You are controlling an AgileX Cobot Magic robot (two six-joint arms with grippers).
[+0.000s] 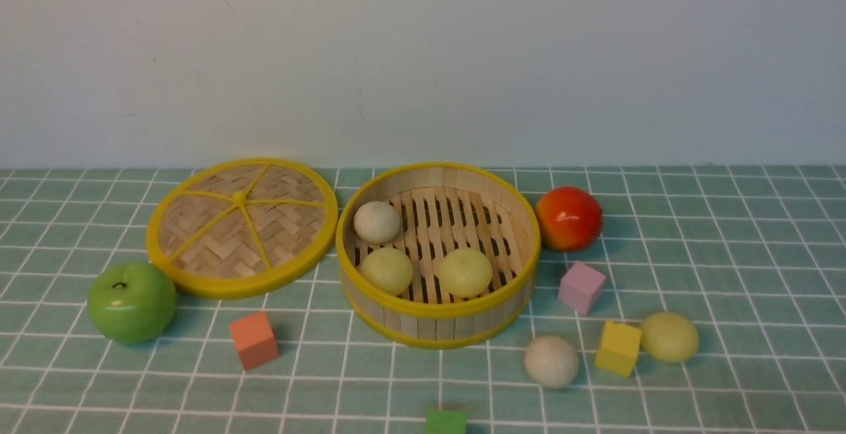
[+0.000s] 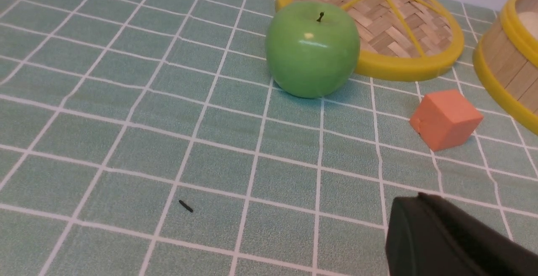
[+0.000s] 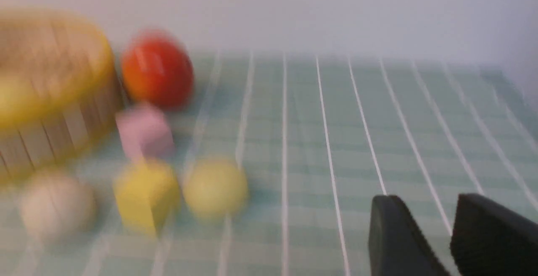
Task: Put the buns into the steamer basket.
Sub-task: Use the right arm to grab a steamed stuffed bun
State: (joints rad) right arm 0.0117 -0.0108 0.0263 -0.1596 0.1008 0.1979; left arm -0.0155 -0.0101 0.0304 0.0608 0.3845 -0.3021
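— Steamer basket (image 1: 437, 318): where?
— Mid-table, just right of lid (image 1: 241, 226). Holds three buns (image 1: 465, 272): one off-white, two yellow-green.
— Remaining two?
— On cloth (image 1: 727, 255), front right of basket, either side of yellow cube (image 1: 618, 347): off-white bun (image 1: 551, 361) left, yellow-green bun (image 1: 669, 336) right.
— Grippers?
— Left gripper (image 2: 416, 221) closed tight, empty. Right gripper (image 3: 426, 204) well above cloth, jaws apart, nothing between.

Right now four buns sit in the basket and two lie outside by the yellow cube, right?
Not quite: three buns sit in the basket, not four, as the front view shows. Two do lie outside by the yellow cube.
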